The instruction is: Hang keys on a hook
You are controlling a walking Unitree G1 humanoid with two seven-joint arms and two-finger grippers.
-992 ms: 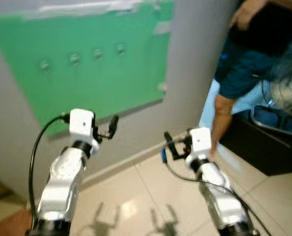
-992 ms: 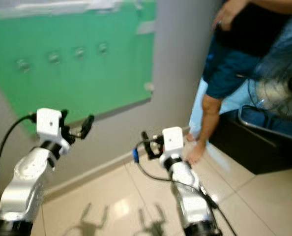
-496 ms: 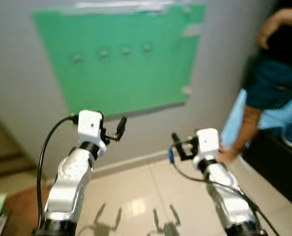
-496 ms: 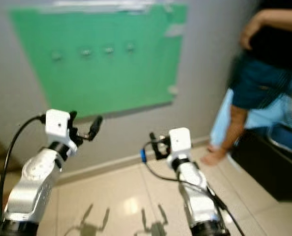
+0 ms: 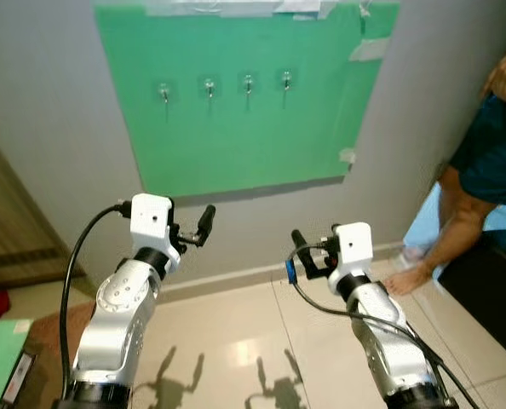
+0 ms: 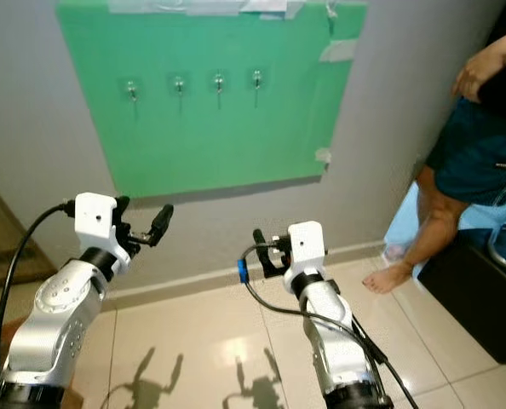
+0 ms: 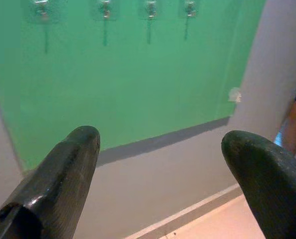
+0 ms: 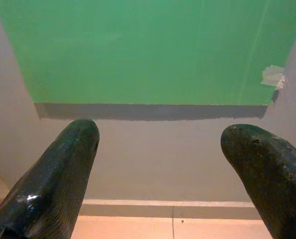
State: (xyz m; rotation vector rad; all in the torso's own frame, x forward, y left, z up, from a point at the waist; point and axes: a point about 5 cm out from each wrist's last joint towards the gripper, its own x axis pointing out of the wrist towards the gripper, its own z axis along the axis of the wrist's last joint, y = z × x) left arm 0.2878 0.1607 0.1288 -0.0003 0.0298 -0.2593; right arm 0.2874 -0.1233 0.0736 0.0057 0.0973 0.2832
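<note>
1. A grey wall (image 5: 40, 102) fills the background, meeting a beige tiled floor (image 5: 236, 332) along a pale skirting strip.
2. A large green board (image 5: 244, 128) is taped to the wall, tilted slightly, with tape at its top edge and right corners.
3. A person (image 5: 483, 162) in dark blue shorts stands barefoot at the right, beside a dark cabinet (image 5: 483, 290).
4. The left gripper (image 5: 204, 223) is raised in front of the wall below the board; in the left wrist view its jaws stand wide apart with nothing between them.
5. The right gripper (image 5: 297, 249) is raised at a similar height, nearer the person; its jaws also stand wide and hold nothing.
6. Four small hooks (image 5: 226, 85) sit in a row high on the board, all bare.
7. No keys can be made out in these views.
</note>
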